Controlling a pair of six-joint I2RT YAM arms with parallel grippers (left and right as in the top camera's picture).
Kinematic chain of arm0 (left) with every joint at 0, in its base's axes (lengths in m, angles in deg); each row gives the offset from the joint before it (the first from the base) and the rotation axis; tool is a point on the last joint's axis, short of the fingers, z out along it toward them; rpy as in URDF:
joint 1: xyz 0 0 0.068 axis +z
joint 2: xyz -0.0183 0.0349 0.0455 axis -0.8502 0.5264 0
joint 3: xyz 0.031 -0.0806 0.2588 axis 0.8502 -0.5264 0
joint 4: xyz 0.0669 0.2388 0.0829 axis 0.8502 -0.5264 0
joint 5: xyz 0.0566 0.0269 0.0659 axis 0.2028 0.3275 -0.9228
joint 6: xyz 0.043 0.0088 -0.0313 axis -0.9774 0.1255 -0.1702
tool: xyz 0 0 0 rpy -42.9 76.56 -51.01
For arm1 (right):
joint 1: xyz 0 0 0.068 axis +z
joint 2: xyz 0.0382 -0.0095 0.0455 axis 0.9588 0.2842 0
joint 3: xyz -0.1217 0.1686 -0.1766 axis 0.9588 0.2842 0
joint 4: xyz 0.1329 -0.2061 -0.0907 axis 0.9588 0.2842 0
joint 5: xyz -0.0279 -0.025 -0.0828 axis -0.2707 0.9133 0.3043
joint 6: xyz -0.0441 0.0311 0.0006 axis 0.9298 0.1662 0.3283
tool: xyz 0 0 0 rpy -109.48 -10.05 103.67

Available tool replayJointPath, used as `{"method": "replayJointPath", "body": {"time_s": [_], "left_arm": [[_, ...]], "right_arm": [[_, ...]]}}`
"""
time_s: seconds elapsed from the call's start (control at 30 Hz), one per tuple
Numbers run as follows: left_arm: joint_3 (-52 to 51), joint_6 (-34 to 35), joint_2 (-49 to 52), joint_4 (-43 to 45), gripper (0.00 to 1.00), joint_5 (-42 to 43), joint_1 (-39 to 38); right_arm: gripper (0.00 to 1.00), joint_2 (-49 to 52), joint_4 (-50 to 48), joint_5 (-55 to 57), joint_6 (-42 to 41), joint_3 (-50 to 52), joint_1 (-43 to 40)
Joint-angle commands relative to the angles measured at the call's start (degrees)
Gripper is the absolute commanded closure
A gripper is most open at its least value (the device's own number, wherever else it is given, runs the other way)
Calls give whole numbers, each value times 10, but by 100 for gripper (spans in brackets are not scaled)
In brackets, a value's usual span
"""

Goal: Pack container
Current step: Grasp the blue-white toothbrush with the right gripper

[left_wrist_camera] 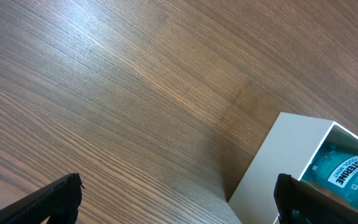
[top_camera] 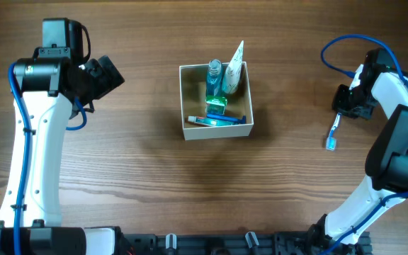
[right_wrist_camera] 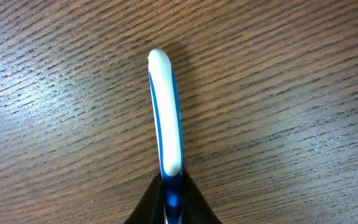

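Note:
The container [top_camera: 216, 132] is a small cream-white box at the table's middle. It holds a blue mouthwash bottle [top_camera: 214, 76], a white tube [top_camera: 234, 71], a green carton [top_camera: 216, 105] and a blue item lying flat. On the right, my right gripper [top_camera: 343, 110] is shut on the handle of a blue-and-white toothbrush [top_camera: 333, 134] just above the wood. In the right wrist view the toothbrush [right_wrist_camera: 165, 112] juts out from between the shut jaws of my right gripper [right_wrist_camera: 171, 186]. My left gripper [top_camera: 107, 74] hangs open left of the box, nothing in it. In the left wrist view my left gripper [left_wrist_camera: 179, 199] stands wide, with the container's wall [left_wrist_camera: 284, 149] beside one finger.
The mouthwash bottle's label [left_wrist_camera: 347, 171] shows inside the box's corner. Bare wood table [top_camera: 282, 191] surrounds the box. Blue cables [top_camera: 346, 49] loop above the right arm.

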Motion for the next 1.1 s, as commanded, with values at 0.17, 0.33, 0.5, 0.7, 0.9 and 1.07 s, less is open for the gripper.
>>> {"method": "replayJointPath", "body": {"time_s": [0.17, 0.33, 0.5, 0.7, 0.9, 1.07], "left_arm": [[4, 2, -5, -2, 0, 11, 2], [4, 2, -5, -2, 0, 11, 2], [4, 2, -5, -2, 0, 11, 2], [4, 2, -5, -4, 0, 11, 2], [4, 2, -5, -4, 0, 11, 2], [4, 2, -5, -4, 0, 11, 2]], "right_arm": [[96, 30, -1, 2, 0, 4, 0], [96, 29, -2, -5, -9, 2, 0], [96, 7, -2, -26, -14, -1, 1], [96, -103, -18, -100, 27, -2, 19], [96, -227, -30, -154, 108, -2, 74], [96, -302, -35, -209, 261, -2, 174]]}}
